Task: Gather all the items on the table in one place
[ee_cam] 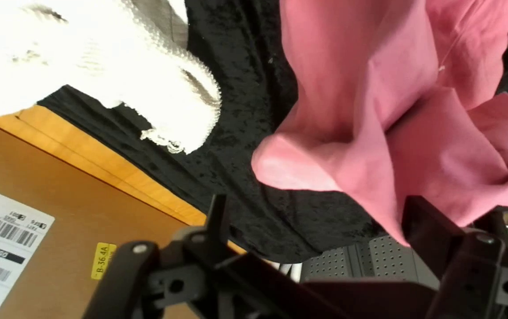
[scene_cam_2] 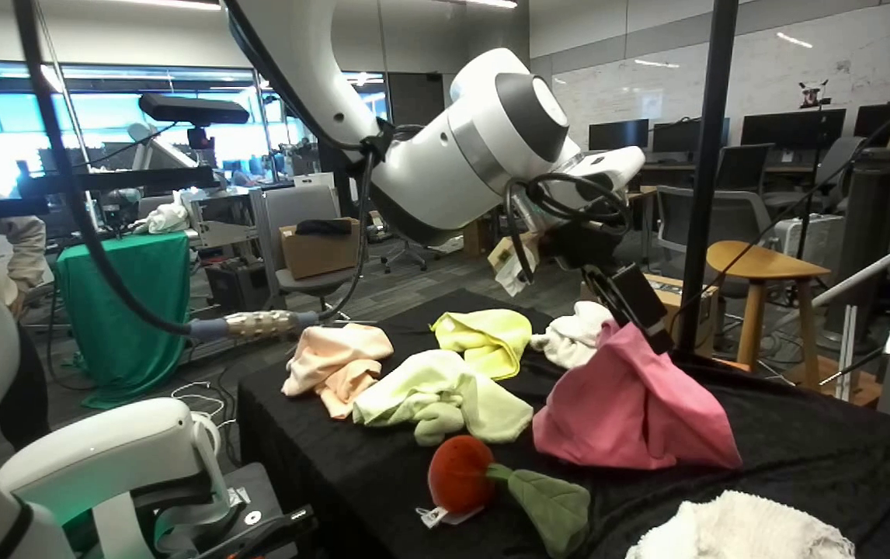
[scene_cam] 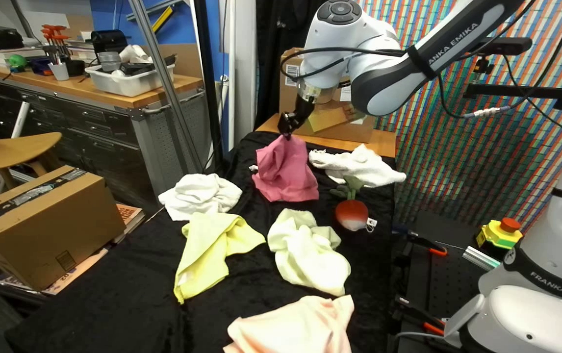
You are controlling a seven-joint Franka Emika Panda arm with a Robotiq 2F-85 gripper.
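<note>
Glare from windows (scene_cam_2: pixel 14 116) far beyond the black-draped table (scene_cam_2: pixel 818 439) burns to white in an exterior view, as ceiling strip lights (scene_cam_2: pixel 495 3) shine high behind the table and bright reflections streak the whiteboard (scene_cam_2: pixel 670 92) past it. Soft shadows fill folds of the pink cloth (scene_cam_2: pixel 635 404) on the table. In the wrist view, the white cloth (ee_cam: pixel 116 66) on the table is overexposed, its weave mostly washed out; the gripper (ee_cam: pixel 317 201) is dark, its nearest parts blurred.
</note>
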